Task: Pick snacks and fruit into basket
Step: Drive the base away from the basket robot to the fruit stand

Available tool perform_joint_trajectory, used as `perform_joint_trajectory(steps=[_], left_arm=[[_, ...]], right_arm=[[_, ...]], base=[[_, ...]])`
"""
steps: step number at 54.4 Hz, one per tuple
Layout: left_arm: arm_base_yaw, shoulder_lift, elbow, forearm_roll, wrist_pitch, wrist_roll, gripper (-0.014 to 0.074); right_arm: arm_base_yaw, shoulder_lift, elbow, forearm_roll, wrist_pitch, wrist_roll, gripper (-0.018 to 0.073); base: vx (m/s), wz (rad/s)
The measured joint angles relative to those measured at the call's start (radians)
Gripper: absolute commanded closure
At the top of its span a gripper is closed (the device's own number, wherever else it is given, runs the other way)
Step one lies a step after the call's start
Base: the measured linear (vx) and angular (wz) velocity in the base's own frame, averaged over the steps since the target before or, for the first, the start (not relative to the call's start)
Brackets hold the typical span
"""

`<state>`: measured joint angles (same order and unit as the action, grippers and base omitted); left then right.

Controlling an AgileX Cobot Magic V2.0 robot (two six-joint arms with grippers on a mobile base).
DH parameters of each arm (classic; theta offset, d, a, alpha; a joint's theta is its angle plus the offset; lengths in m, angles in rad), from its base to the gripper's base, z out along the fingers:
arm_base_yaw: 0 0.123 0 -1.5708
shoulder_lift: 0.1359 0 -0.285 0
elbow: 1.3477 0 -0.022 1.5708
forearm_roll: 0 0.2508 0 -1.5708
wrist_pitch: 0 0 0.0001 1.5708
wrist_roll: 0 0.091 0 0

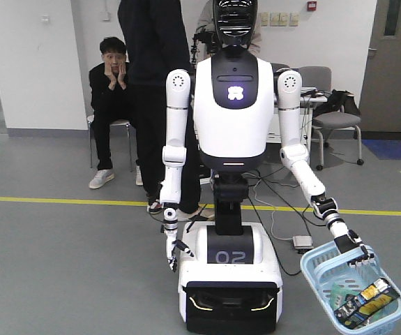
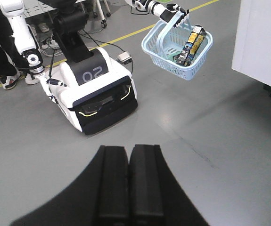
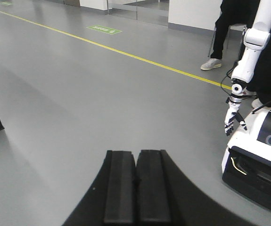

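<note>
1. My left gripper (image 2: 130, 186) and right gripper (image 3: 135, 186) are both pinched closed on nothing, so any pick needs them opened first.
2. The basket (image 2: 180, 70) hangs from the white robot's hand (image 2: 175, 8), with the carton (image 2: 194, 41) inside. A clumsy reach could set it swinging or spill it.
3. Open floor (image 3: 78, 94) lies ahead; the white cabinet (image 2: 262, 42) edges one side.

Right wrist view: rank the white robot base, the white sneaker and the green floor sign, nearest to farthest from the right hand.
From the right hand:
1. White robot base, low on the right.
2. White sneaker, past the yellow line, upper right.
3. Green floor sign, far upper left.
</note>
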<state>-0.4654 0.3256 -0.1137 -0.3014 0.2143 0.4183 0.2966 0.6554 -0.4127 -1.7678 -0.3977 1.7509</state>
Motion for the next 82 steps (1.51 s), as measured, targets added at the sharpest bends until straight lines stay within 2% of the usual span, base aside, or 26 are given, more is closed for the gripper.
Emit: perform_joint_trajectory(steps=[44,82], left_arm=[[0.000,0.000,0.000,0.000,0.000,0.000,0.0598],[0.000,0.000,0.000,0.000,0.000,0.000,0.0598]], right_arm=[[0.000,-0.001,0.000,0.000,0.000,0.000,0.0568],[0.000,-0.001,0.000,0.000,0.000,0.000,0.0568]], base=[[-0.15,0.45],[0.05,0.49]])
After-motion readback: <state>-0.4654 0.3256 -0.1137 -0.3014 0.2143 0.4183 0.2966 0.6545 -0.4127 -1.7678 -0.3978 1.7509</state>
